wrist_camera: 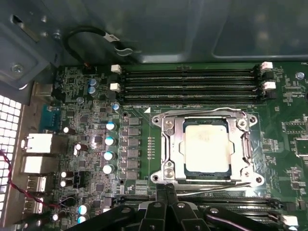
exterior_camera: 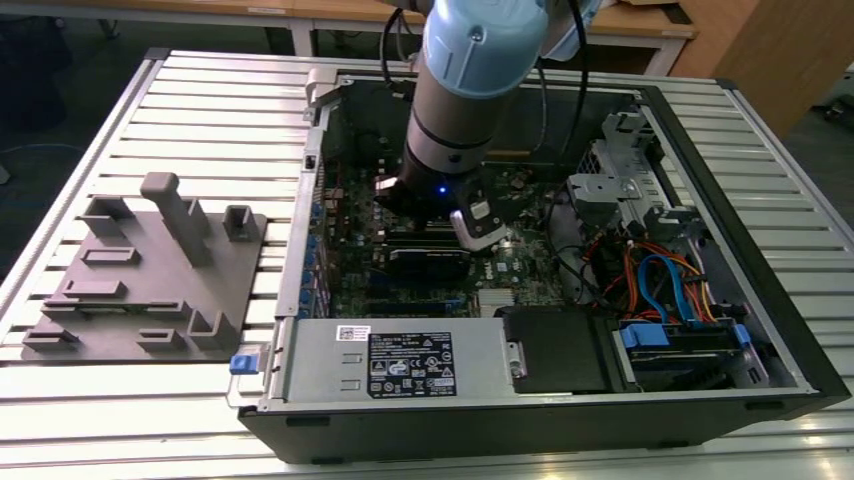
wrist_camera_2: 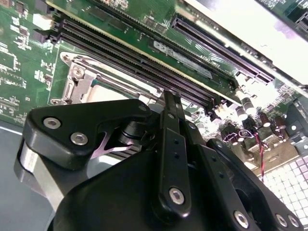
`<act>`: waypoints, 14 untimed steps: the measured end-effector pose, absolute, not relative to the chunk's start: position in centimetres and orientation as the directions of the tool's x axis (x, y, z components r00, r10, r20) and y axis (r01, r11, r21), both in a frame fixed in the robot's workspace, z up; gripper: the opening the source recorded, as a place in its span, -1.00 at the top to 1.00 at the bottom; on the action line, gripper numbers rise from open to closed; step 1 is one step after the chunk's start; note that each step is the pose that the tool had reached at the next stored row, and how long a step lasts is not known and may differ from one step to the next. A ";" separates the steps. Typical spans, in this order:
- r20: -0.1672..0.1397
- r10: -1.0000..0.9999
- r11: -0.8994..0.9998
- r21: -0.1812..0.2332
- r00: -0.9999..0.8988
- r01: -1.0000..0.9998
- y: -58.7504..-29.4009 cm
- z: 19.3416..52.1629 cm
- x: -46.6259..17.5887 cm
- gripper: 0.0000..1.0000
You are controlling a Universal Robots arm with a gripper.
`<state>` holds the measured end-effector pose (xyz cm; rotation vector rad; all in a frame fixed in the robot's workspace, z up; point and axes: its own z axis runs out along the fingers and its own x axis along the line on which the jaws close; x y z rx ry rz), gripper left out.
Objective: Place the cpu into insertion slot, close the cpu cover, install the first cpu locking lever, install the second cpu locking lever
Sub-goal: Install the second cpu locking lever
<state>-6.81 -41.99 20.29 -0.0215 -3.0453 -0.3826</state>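
Silvery cpu [wrist_camera: 206,148] ×1 seated | cpu cover [wrist_camera: 168,144] ×1 down | gripper [wrist_camera: 166,191] fingers together

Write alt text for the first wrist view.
A cpu sits in the insertion slot of a green motherboard, with the silvery cpu cover closed around it. Long black memory slots run beside the socket, and the black gripper sits at its edge.

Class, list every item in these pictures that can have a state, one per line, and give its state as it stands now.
cpu: seated in the insertion slot, top showing.
cpu cover: closed down around the cpu.
gripper: fingers together, holding nothing, at the socket's edge.
computer case: side open, lying flat.
memory slots: one holds a green memory module, the others empty.
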 end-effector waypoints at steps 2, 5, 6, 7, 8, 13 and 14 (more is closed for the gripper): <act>0.073 0.004 0.967 0.255 -0.997 0.023 -42.0 20.2 -6.8 0.80; 0.073 0.004 0.962 0.274 -0.997 0.024 -42.1 20.0 -6.8 0.80; 0.073 0.004 0.960 0.278 -0.997 0.024 -42.1 20.0 -6.8 0.80; 0.073 0.003 0.959 0.282 -0.997 0.024 -42.1 19.9 -6.8 0.80; 0.073 0.003 0.958 0.285 -0.997 0.024 -42.1 19.9 -6.8 0.80; 0.074 0.002 0.954 0.297 -0.997 0.024 -42.2 19.6 -6.8 0.80; 0.074 0.002 0.954 0.298 -0.997 0.024 -42.3 19.6 -6.8 0.80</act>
